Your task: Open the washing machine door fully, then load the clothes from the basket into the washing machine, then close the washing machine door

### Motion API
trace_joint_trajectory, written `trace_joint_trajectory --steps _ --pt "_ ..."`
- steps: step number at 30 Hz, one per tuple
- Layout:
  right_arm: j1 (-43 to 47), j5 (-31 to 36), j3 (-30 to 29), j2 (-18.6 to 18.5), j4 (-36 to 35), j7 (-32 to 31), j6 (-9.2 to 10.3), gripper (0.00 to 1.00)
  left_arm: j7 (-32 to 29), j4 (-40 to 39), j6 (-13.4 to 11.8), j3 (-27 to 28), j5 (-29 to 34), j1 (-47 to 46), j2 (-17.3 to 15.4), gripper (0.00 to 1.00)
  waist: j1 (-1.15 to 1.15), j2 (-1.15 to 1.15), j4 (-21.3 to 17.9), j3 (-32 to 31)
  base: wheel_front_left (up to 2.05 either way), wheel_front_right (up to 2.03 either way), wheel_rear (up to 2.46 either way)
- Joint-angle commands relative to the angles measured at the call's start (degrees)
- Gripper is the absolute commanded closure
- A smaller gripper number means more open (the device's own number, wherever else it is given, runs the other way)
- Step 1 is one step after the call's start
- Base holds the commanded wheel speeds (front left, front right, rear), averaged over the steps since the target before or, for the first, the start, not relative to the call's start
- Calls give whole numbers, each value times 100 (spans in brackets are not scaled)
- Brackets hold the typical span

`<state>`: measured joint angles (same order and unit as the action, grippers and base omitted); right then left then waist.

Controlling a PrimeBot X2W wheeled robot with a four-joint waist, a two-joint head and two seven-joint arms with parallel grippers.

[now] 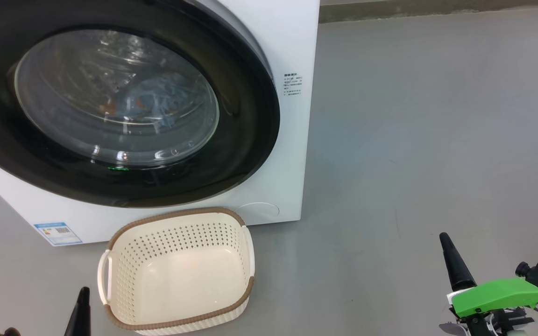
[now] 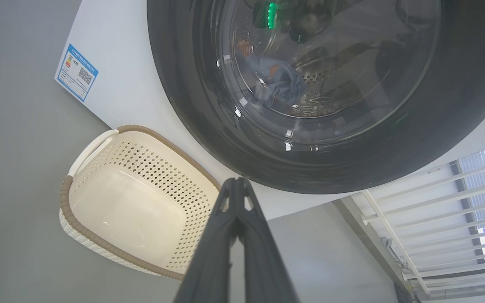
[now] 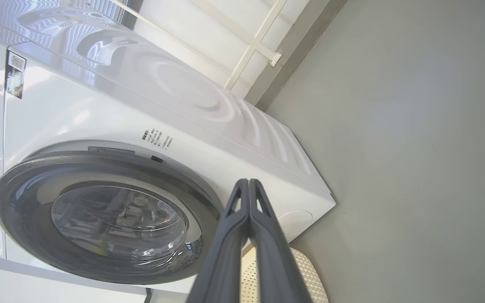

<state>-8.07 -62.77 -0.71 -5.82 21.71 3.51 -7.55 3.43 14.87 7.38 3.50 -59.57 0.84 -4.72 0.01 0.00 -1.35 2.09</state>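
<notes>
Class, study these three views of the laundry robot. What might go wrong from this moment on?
1. The washing machine door looks closed over the clothes, but no latch shows, so it may spring open.
2. The basket sits empty right below the door, close to the left gripper. A careless arm swing may knock it.

Laundry corner, home utility room or test space, couldn't tell which. White front-loading washing machine [image 1: 292, 140] sat directly on a smooth bare grey floor [image 1: 414, 140], perforated basket [image 1: 175, 213] just in front, white barred frames [image 2: 436, 202] along the wall.
</notes>
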Motion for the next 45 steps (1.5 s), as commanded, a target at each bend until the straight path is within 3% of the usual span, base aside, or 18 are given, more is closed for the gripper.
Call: trace_joint_trajectory --steps 1,45 --pt "17 -184 20 -26 -193 -66 4 100 -68 -105 7 145 -193 -319 -80 100 0 0 5 -7 0 0 0" --pt "151 -2337 -450 221 -644 -796 6 100 -794 -88 10 272 -2586 -619 126 100 0 0 107 -151 0 0 0"
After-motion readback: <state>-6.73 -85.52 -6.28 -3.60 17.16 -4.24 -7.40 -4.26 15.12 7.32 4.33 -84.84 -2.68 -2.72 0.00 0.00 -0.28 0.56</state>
